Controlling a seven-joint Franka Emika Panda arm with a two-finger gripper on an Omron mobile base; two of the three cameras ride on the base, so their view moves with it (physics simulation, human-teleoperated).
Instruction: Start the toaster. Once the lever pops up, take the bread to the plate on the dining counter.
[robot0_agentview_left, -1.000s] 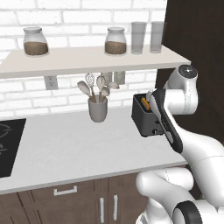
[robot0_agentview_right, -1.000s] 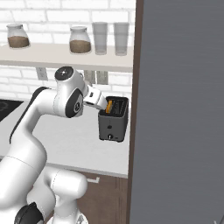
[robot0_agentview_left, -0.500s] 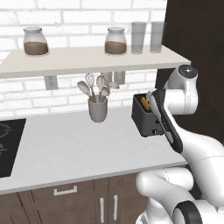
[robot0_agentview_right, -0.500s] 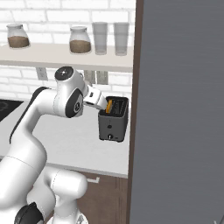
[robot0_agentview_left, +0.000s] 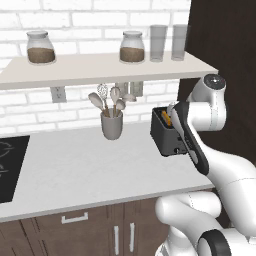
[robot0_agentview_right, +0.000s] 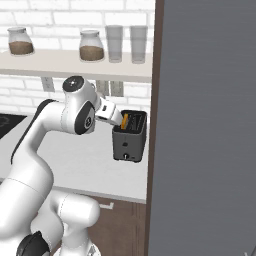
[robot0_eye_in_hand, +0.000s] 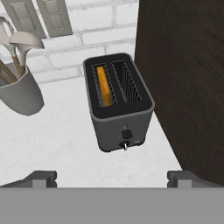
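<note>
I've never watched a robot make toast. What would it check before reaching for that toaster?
1. Gripper open, holding nothing: ok.
2. Bread sits in a slot of the toaster: ok.
3. Toaster upright on the counter: ok.
4. Front lever unblocked and in sight: ok.
5. Utensil cup apart from the toaster: ok.
6. Lever already pressed down: cannot tell.

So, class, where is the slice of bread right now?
The bread stands in the left slot of the toaster in the hand view, on the white counter between the utensil cup and the dark cabinet.
</note>
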